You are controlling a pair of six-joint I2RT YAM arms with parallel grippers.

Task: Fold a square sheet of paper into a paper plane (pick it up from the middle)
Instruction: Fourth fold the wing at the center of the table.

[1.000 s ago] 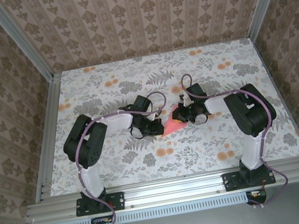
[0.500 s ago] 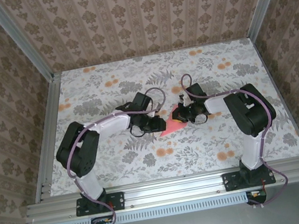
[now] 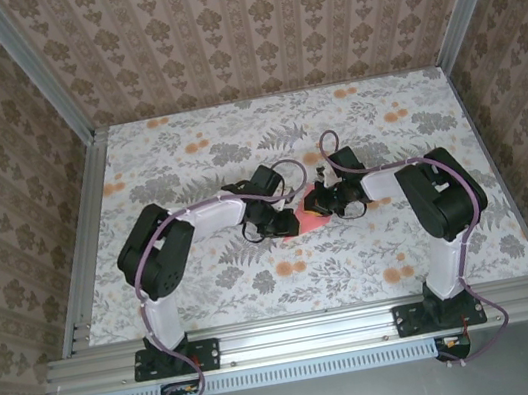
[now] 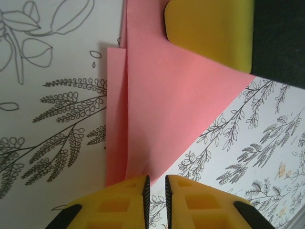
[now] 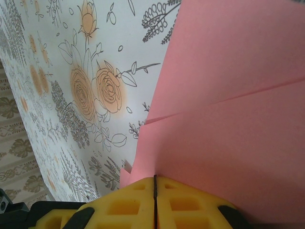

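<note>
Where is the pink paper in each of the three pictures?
Top external: pink paper at table centre, between the two grippers.
Left wrist: it crosses the middle, from the top down to the yellow fingers.
Right wrist: it covers the right side.
Shared landmark: the paper's crease.

The square sheet of paper (image 4: 176,109) is plain salmon pink. The fingers (image 4: 124,202) are bright yellow on black arms. The table (image 3: 183,140) is white with grey leaf sprigs and orange flowers (image 5: 97,93). The walls (image 3: 256,26) look beige-brown, damask-striped, I think.
</note>
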